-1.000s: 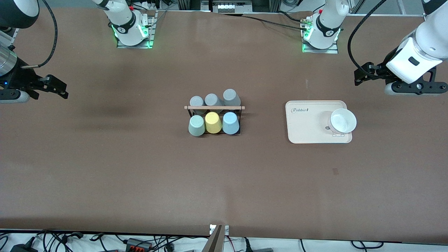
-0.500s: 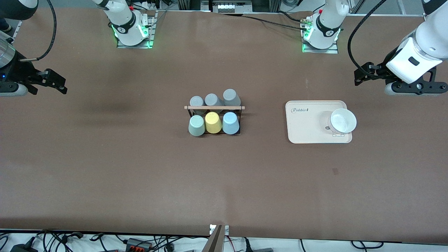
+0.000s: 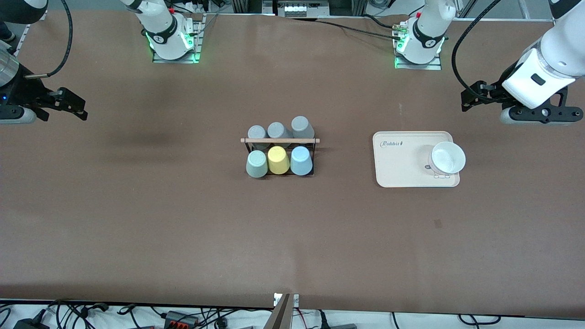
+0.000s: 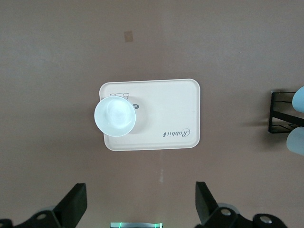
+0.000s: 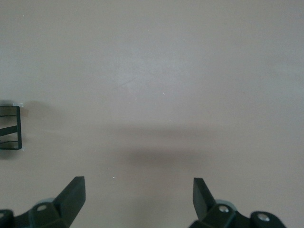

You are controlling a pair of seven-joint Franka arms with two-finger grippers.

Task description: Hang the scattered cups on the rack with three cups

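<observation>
The black wire rack with a wooden rod stands mid-table. The mint-green cup, a yellow cup and the light blue cup sit upside down on its nearer pegs. Three grey cups sit on its farther pegs. My left gripper is open and empty, up over bare table at the left arm's end. My right gripper is open and empty, up over bare table at the right arm's end. The rack's end shows in the left wrist view and in the right wrist view.
A cream rectangular tray lies between the rack and the left arm's end. A white bowl stands on it. A small dark mark is on the table, nearer the front camera than the tray.
My right gripper has drawn a little toward the robots' side of the table. My left gripper has stayed where it was. The cups and rack have not moved.
</observation>
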